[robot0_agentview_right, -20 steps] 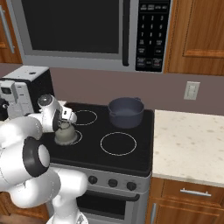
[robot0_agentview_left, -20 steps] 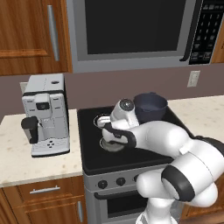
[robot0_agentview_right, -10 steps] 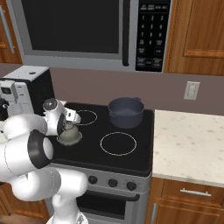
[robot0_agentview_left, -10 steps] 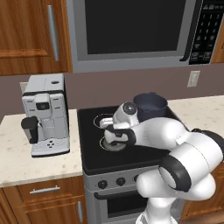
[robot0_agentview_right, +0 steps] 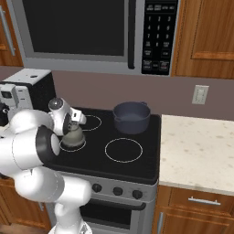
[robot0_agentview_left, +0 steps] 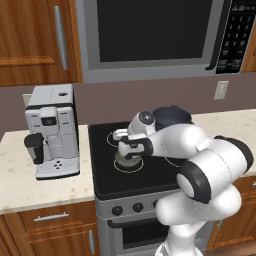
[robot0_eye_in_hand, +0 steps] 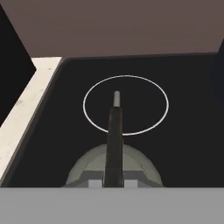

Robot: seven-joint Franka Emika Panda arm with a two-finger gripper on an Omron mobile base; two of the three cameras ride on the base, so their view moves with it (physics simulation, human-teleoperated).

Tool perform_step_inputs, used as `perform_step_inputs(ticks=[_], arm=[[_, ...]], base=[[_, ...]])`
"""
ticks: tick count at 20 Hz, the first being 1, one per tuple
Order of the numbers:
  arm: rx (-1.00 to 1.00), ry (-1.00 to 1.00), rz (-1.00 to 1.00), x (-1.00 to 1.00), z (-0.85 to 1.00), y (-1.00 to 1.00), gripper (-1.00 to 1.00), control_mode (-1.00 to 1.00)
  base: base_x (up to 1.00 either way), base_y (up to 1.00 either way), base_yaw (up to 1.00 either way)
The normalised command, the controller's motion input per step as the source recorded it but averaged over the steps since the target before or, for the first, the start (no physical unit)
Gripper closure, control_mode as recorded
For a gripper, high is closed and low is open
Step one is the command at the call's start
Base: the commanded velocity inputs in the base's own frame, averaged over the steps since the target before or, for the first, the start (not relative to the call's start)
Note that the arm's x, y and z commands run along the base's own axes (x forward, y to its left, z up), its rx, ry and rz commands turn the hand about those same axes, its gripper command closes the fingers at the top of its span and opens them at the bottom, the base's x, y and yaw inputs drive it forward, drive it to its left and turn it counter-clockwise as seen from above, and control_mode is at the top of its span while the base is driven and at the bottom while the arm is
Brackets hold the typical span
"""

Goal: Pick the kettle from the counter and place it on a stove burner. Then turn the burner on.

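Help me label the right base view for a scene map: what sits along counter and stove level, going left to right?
Coffee machine → kettle → dark pot → counter, with a wall outlet above it.

Overall light: we see even, soft rendered light, bright in both base views.
Shadows: we find only faint shading under the microwave (robot0_agentview_left: pixel 150 40) and beside the coffee machine (robot0_agentview_left: pixel 52 131).
Glare: we see none on the black cooktop (robot0_agentview_right: pixel 119 160); the white arm (robot0_agentview_left: pixel 200 165) shows soft highlights.
Sharpness: we find the base views crisp, the hand view softer and blocky.
Dark areas: the cooktop in the hand view reads almost flat black.
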Motion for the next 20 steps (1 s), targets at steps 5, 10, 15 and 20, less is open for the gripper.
perform_step_inputs(ticks=[5,10,15,20], arm=[[0.0,0.0,0.0,0.07,-0.25,0.0,1.0,-1.0],[0.0,0.0,0.0,0.0,-0.31,0.0,1.0,-1.0],[0.02,0.0,0.0,-0.01,0.0,0.0,1.0,-1.0],[0.02,0.0,0.0,-0.26,0.0,0.14,1.0,-1.0]], base=[[0.0,0.0,0.0],[0.0,0.0,0.0],[0.0,0.0,0.0],[0.0,0.0,0.0]])
